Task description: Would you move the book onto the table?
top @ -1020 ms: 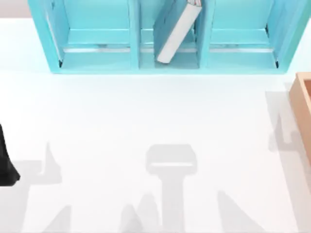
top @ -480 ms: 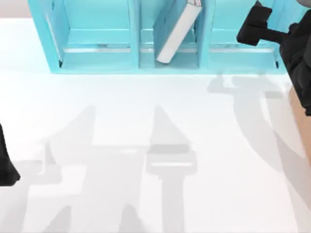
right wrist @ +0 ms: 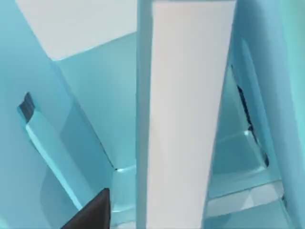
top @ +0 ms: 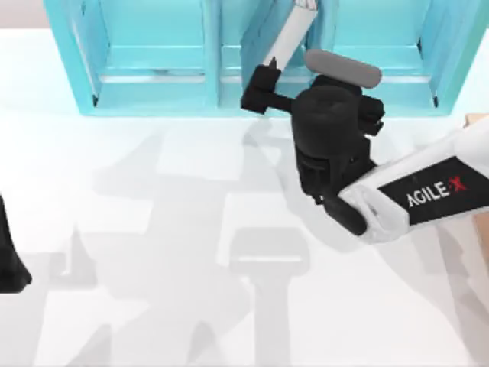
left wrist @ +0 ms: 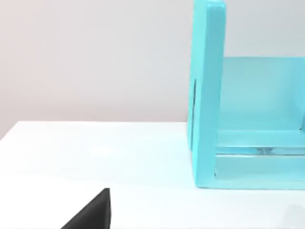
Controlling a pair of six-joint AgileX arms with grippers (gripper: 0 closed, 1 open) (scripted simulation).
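The book (top: 289, 34) leans tilted in the middle compartment of the light-blue shelf unit (top: 153, 95), teal cover to the left and white page edges facing out. My right gripper (top: 258, 82) is open at the front of that compartment, just below the book's lower end, and holds nothing. In the right wrist view the book's page edges (right wrist: 186, 119) stand close ahead, with one black finger (right wrist: 93, 212) beside them. My left gripper (top: 9, 264) is parked at the table's left edge, open and empty; its finger (left wrist: 93, 214) shows in the left wrist view.
The white table (top: 153, 191) spreads out in front of the shelf. A corner of a tan wooden box (top: 477, 121) shows at the right edge, behind my right arm. The shelf's left end wall (left wrist: 207, 95) stands ahead of the left wrist camera.
My right arm has swung in from the right, past the shelf's right compartment, to the front of the middle compartment by the book. The book and left arm have not moved.
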